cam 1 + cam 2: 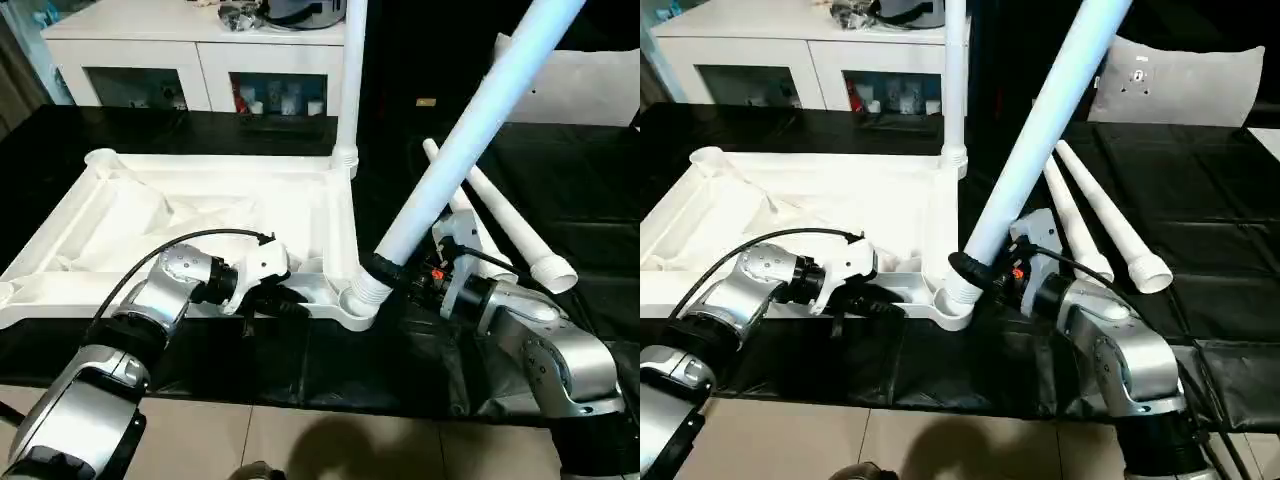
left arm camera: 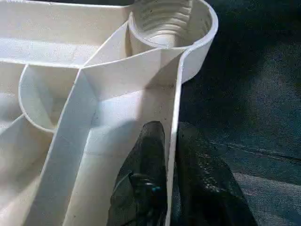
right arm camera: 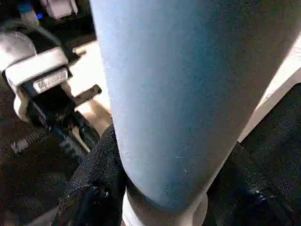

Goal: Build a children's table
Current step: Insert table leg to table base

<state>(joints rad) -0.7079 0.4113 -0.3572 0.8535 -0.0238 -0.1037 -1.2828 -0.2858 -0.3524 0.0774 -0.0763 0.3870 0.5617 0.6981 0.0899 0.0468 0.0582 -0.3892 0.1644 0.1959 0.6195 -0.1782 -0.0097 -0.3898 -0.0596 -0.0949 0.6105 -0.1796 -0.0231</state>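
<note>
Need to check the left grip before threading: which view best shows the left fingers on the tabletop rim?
The left wrist view: the black fingers straddle the tabletop rim wall, one each side, near the corner socket. Both eye views show the left gripper at the near edge from above, its contact hidden.

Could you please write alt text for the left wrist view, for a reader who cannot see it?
The left gripper pinches the thin side wall of the upturned white tabletop, one black finger inside and one outside. Ahead of it sits a round, ridged corner socket, with dark cloth beside the tabletop.
</note>
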